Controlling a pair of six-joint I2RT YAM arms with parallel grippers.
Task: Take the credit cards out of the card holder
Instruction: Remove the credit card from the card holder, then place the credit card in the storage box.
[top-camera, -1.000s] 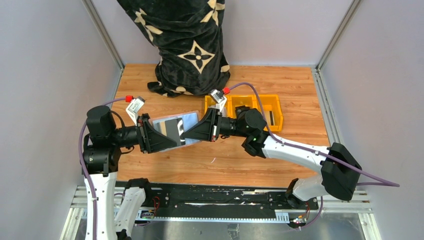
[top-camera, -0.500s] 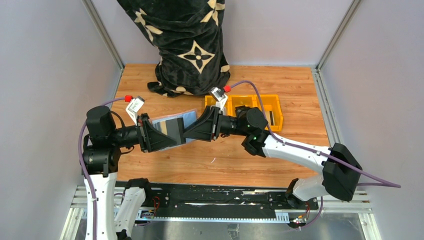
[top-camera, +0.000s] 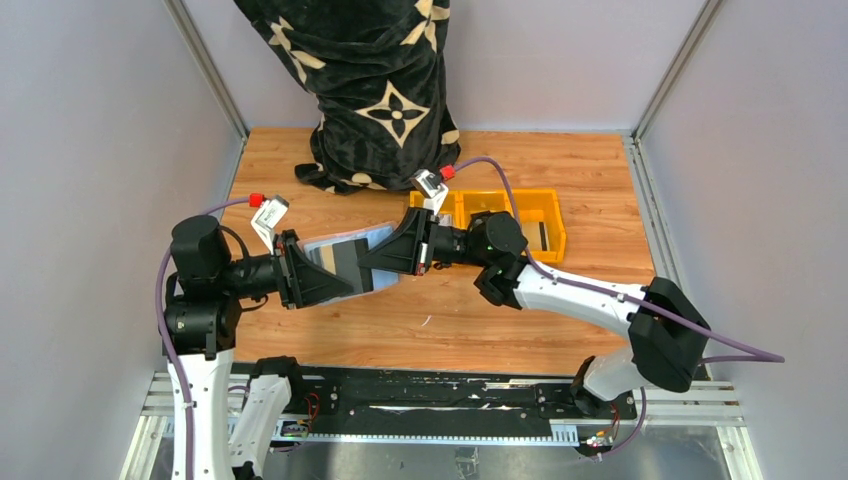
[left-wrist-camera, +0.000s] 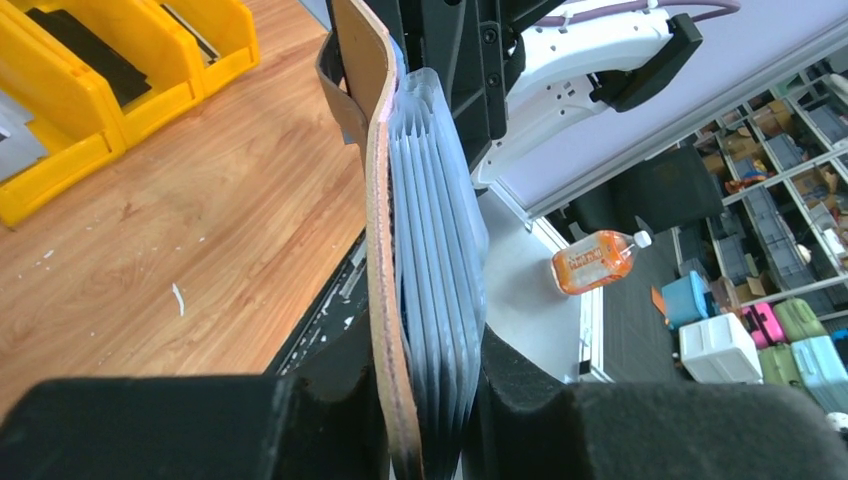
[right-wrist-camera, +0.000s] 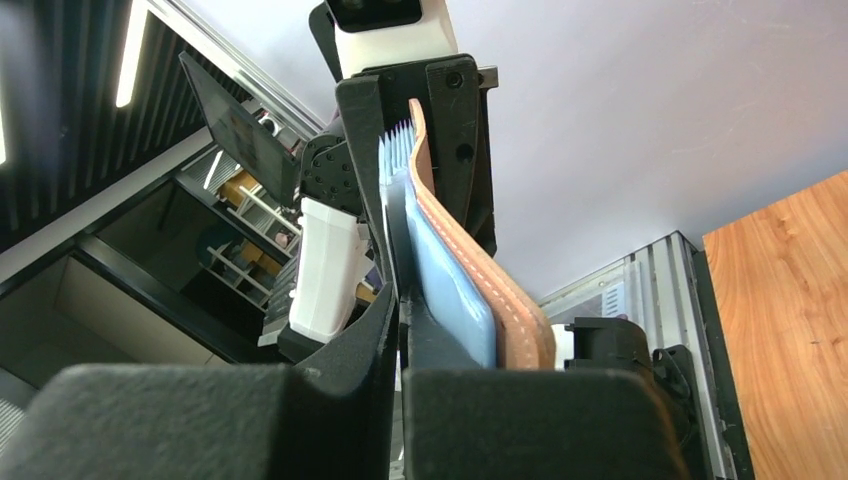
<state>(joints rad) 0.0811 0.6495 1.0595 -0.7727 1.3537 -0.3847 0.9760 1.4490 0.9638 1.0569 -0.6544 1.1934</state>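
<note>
The brown card holder (top-camera: 345, 262) hangs in the air between both grippers, above the wood table. My left gripper (top-camera: 318, 278) is shut on one end. In the left wrist view (left-wrist-camera: 425, 400) the brown leather cover (left-wrist-camera: 378, 200) and a fan of greyish clear sleeves (left-wrist-camera: 437, 200) sit between its fingers. My right gripper (top-camera: 372, 260) is at the other end, its jaws closed to a thin slit (right-wrist-camera: 401, 330) on a thin inner leaf. Pale blue clear sleeves lie against the leather (right-wrist-camera: 500, 300), just outside the right finger. Some cards show between the grippers.
A yellow three-compartment bin (top-camera: 520, 212) stands behind the right wrist and holds a black item (top-camera: 543, 235); it also shows in the left wrist view (left-wrist-camera: 60, 130). A black patterned cloth (top-camera: 375, 90) hangs at the table's back.
My right gripper has risen a little. The holder's free end has risen with it. The left gripper has hardly moved.
</note>
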